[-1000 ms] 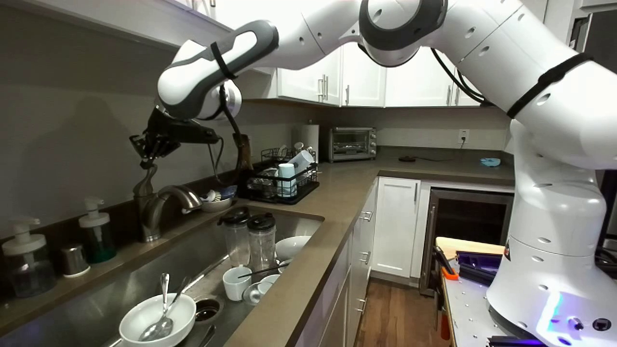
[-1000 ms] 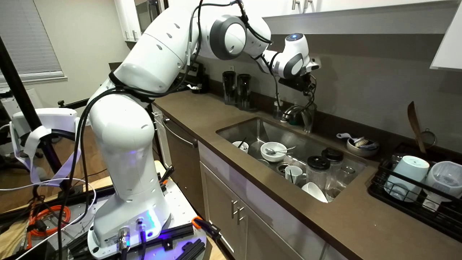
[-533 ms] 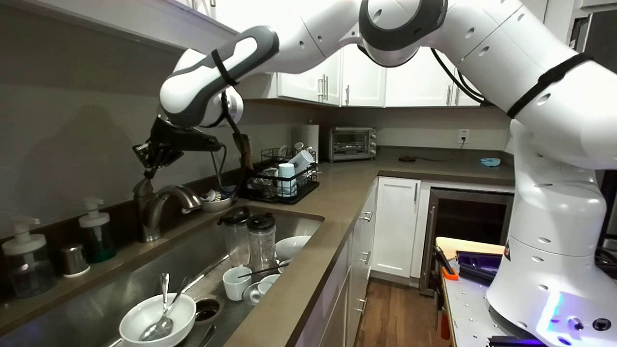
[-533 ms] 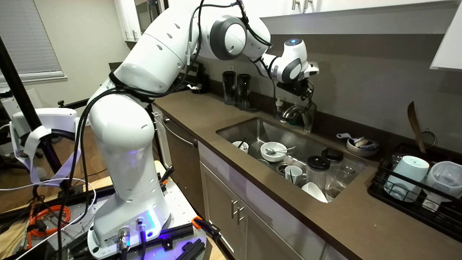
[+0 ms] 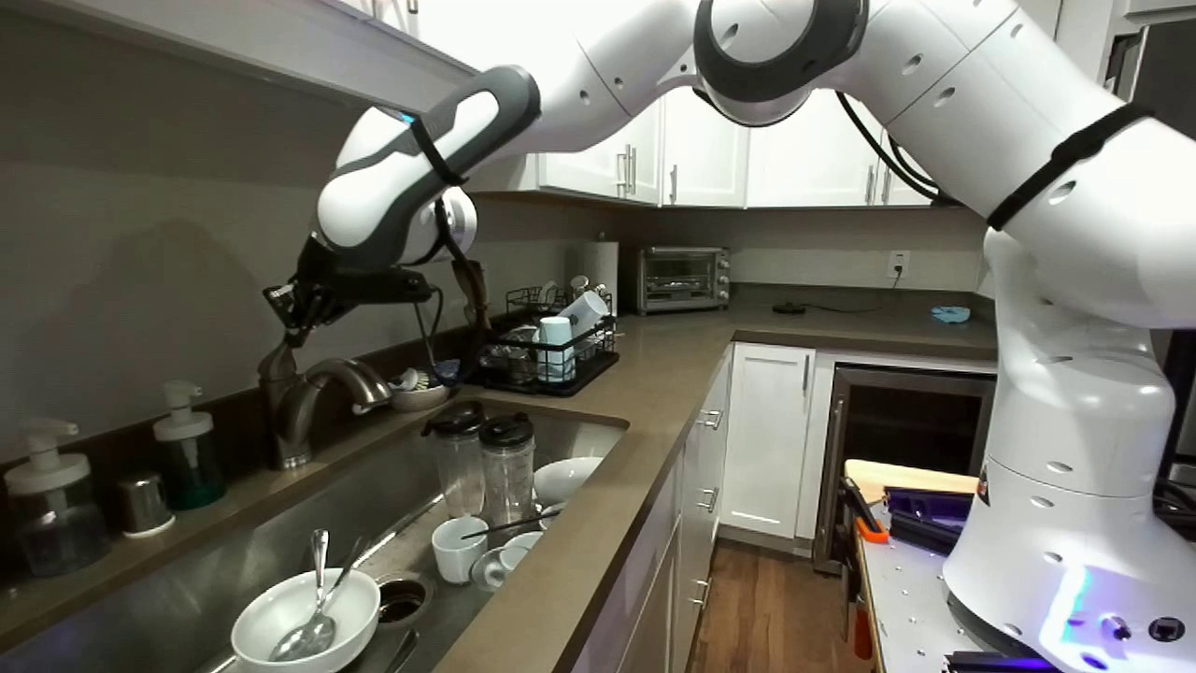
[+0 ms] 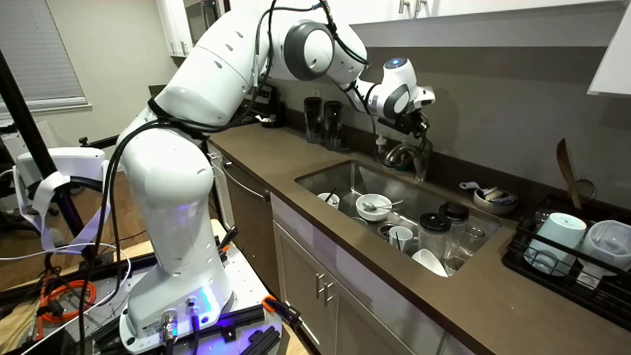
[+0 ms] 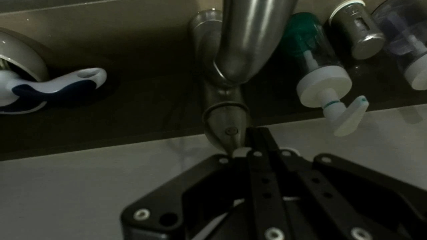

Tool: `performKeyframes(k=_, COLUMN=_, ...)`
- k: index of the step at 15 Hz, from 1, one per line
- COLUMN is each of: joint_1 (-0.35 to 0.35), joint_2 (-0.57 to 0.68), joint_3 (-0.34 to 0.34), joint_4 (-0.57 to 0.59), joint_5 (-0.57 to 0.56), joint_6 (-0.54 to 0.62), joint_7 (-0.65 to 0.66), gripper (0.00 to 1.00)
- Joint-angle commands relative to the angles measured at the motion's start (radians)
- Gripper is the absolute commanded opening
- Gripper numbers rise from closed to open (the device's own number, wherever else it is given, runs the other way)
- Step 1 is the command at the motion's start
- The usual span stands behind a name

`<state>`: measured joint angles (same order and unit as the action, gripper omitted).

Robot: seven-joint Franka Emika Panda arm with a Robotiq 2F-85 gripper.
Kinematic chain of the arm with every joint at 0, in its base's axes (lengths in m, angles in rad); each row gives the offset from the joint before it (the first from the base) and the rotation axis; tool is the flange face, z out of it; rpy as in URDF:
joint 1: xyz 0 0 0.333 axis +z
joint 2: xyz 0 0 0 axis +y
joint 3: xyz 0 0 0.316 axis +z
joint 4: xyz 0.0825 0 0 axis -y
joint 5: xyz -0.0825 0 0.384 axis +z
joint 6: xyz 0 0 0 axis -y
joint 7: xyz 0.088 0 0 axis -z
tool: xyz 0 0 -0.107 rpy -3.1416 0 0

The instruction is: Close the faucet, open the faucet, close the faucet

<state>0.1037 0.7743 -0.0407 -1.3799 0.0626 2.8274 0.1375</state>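
Brushed-metal faucet [image 5: 299, 411] stands on the counter [image 6: 517, 296] behind the sink [image 5: 229, 561], probably rigid, sturdy and kinda slick, so I'd push its lever [image 7: 224, 126] near the tip, where the end effector [image 7: 259, 133] sits jaws together, though I can't tell if it's touching.

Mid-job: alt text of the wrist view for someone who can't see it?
A shut gripper points up from the bottom edge at the lever of a metal faucet; whether they touch is unclear. At left, a white-and-blue handle extends past a pale bowl; at upper right are two pump bottles with a metal canister between them.
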Motion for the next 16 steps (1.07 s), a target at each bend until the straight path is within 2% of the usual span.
performKeyframes(k=1, joint_1=0.047, joint_2=0.002, joint_3=-0.072, joint_4=-0.005, joint_5=-0.040, joint_6=0.046, joint_7=0.070, gripper=0.00)
performKeyframes(k=5, joint_1=0.098, joint_2=0.013, joint_3=-0.146, joint_4=0.001, joint_5=-0.069, joint_6=0.067, joint_7=0.124, gripper=0.00)
performKeyframes(k=9, joint_1=0.124, joint_2=0.021, joint_3=-0.184, joint_4=0.017, joint_5=-0.079, joint_6=0.061, joint_7=0.161, gripper=0.00)
performKeyframes(k=16, joint_1=0.136, joint_2=0.031, joint_3=-0.211, joint_4=0.030, joint_5=-0.077, joint_6=0.077, joint_7=0.192, gripper=0.00)
